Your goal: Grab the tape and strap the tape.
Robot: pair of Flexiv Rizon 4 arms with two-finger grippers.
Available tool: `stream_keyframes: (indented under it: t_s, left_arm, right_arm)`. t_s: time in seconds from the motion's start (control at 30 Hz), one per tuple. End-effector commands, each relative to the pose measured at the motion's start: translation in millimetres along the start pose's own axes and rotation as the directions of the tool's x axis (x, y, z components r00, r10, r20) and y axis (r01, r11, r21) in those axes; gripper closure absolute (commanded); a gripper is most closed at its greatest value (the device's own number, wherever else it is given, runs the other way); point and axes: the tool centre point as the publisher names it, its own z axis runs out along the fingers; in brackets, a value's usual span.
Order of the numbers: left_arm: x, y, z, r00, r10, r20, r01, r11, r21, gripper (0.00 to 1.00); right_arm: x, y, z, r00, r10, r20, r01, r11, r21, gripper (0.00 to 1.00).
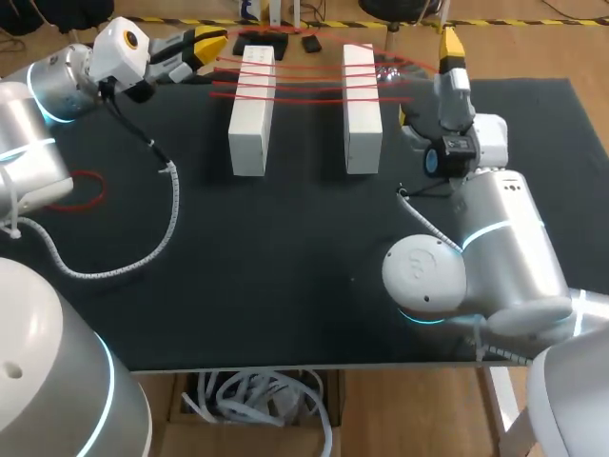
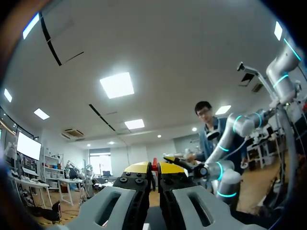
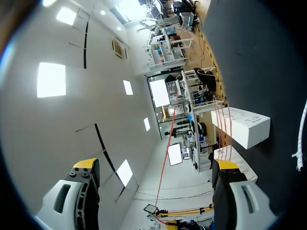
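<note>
Two white blocks point(image 1: 252, 109) point(image 1: 362, 105) stand side by side at the back of the black table point(image 1: 285, 267). Red tape point(image 1: 304, 81) runs across both blocks in several strands. My left gripper point(image 1: 205, 43) hovers left of the blocks, shut on the tape's end; in the left wrist view a bit of red tape point(image 2: 154, 165) shows between its closed yellow tips point(image 2: 153, 168). My right gripper point(image 1: 449, 46) stands right of the blocks, pointing away, open wide. In its own view, a single tape strand point(image 3: 169, 139) passes through the gap of the right gripper point(image 3: 156, 165) without touching either finger, and a white block point(image 3: 244, 127) lies beyond.
A loose loop of red tape point(image 1: 81, 190) lies on the table at the left, near my left arm. The left arm's white cable point(image 1: 143, 252) trails over the table's left part. Small dark items point(image 1: 285, 43) sit at the back edge behind the blocks.
</note>
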Motion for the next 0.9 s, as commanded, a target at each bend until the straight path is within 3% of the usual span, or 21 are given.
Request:
stream_keyframes:
  t_s: [0.03,0.1,0.13,0.17,0.23,0.33,0.9]
  left_arm:
    - [-0.8,1.2,-1,1.0,0.001,-0.002,-0.001,1.0,0.003,1.0]
    - [-0.8,1.2,-1,1.0,0.001,-0.002,-0.001,1.0,0.003,1.0]
    - [-0.8,1.2,-1,1.0,0.001,-0.002,-0.001,1.0,0.003,1.0]
    - [-0.8,1.2,-1,1.0,0.001,-0.002,-0.001,1.0,0.003,1.0]
    - [-0.8,1.2,-1,1.0,0.001,-0.002,-0.001,1.0,0.003,1.0]
    - [-0.8,1.2,-1,1.0,0.001,-0.002,-0.001,1.0,0.003,1.0]
    - [-0.8,1.2,-1,1.0,0.001,-0.002,-0.001,1.0,0.003,1.0]
  right_arm:
    - [0,2,6,1.0,0.001,-0.002,-0.002,1.0,-0.016,0.0]
    - [0,5,7,1.0,-0.001,-0.006,0.0,1.0,-0.023,0.0]
    - [1,7,8,1.0,0.0,-0.007,0.0,1.0,-0.027,0.06]
    - [1,8,9,1.0,0.0,-0.01,-0.001,1.0,-0.031,0.31]
    - [3,10,11,1.0,0.001,-0.016,-0.002,0.999,-0.033,0.53]
    - [4,11,12,1.0,0.006,-0.023,-0.007,0.999,-0.036,0.72]
    - [2,13,15,1.0,0.017,-0.022,-0.018,0.999,-0.043,0.69]
